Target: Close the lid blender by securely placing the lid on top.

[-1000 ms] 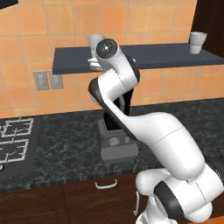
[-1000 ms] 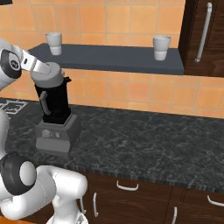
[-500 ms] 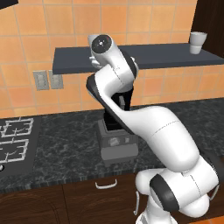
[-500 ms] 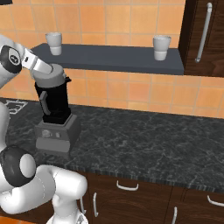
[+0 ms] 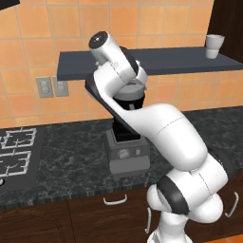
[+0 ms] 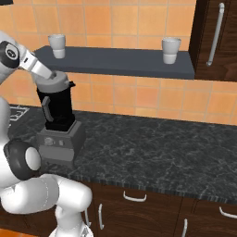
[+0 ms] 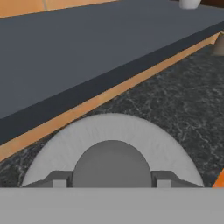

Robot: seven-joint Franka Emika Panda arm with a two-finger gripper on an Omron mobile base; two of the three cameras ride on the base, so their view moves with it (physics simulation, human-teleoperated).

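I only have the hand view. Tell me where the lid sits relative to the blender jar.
Observer: In the right base view the lid lies on the top of the black blender jar, about level.
Operator: Report what the gripper is doing.
Observer: In the hand view the fingertips flank the lid's raised centre; the gripper comes down onto the lid at a slant from the upper left in the right base view.
Operator: Name what else is near it.
Observer: A white cup stands on the dark shelf just above the jar, and a second cup stands further right on the same shelf.
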